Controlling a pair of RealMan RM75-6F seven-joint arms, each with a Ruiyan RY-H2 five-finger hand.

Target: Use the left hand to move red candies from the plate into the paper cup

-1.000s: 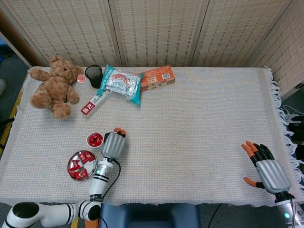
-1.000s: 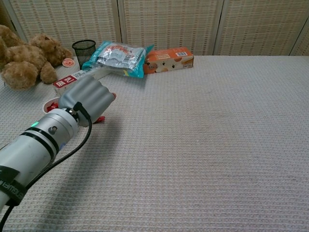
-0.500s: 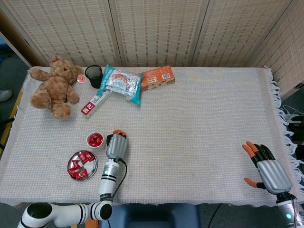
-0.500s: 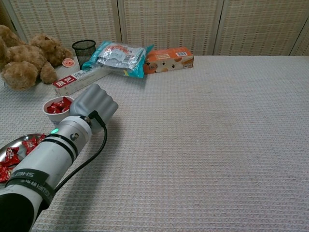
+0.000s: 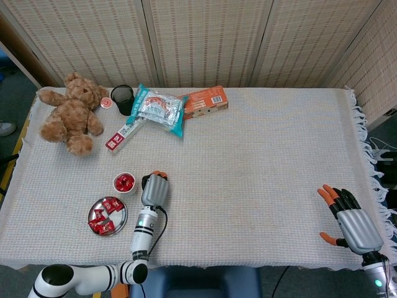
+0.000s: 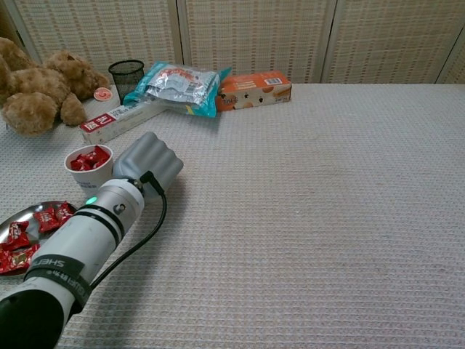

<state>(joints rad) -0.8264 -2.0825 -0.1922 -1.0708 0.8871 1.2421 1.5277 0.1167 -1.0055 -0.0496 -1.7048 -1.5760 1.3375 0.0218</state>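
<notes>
Several red wrapped candies (image 5: 124,181) already sit in the small white paper cup (image 6: 90,169); a handful more (image 5: 104,217) remain on the round metal plate (image 5: 93,228), which sits just nearer me than the cup. So partly done, more trips left.

My left hand (image 5: 155,189) is just right of the cup, apart from it, fingers curled in toward the table. Chest view shows only its grey back (image 6: 150,158), so I can't tell whether anything is in it.

My right hand (image 5: 348,218) hovers far right of the cup near the table's (image 5: 260,161) fringed edge, fingers spread, empty.

Versus a second ago: left hand has lowered a little, clear of the cup and plate. Right hand unchanged.
</notes>
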